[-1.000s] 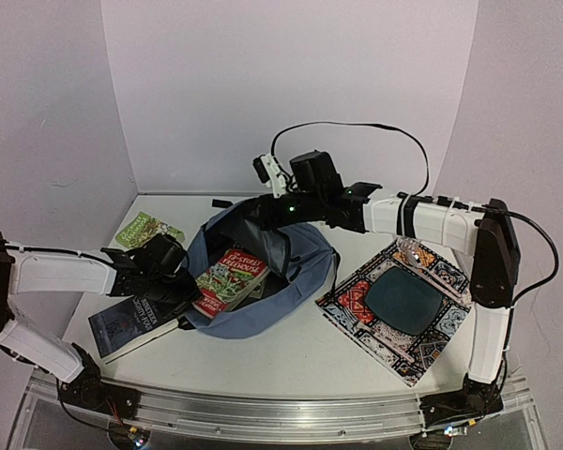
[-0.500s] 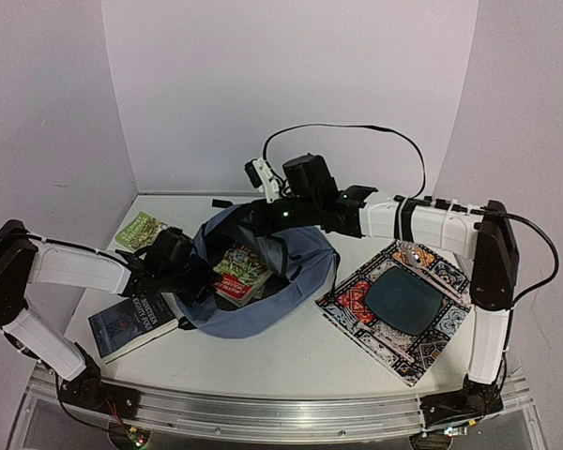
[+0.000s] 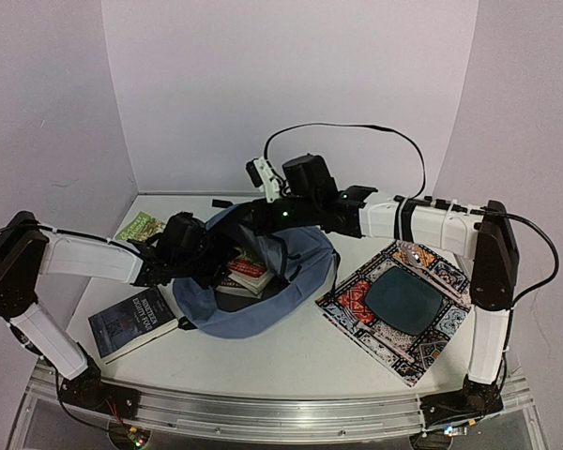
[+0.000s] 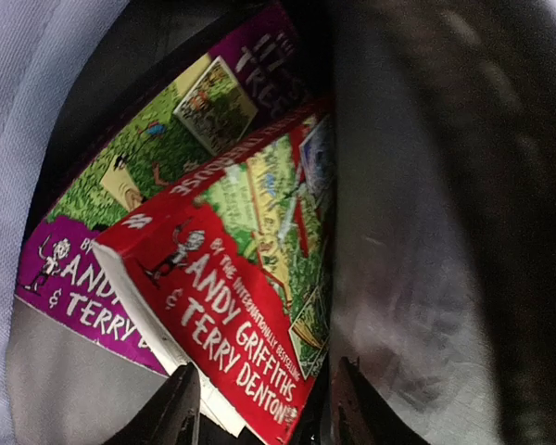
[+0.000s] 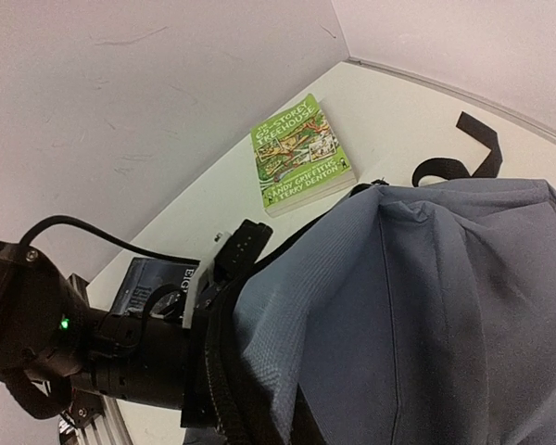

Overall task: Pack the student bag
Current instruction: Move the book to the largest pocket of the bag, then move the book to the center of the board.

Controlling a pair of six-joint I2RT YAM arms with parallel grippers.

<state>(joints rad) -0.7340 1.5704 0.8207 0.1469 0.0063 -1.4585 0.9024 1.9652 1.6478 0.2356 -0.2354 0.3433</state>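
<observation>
Soft, floppy student bag (image 3: 293,281): right tool (image 3: 253,217) clenched on its rim seems the best hold; left tool (image 4: 264,410) straddles the red book (image 4: 222,278) inside, grip unclear

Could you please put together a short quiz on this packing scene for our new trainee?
1. True or false: the red book lies inside the backpack.
2. How many books lie on the table outside the backpack?
3. Which gripper reaches into the backpack's opening? A left, B right.
Key: 1 true. 2 two: the green book and the dark book. 3 A, the left gripper.
</observation>
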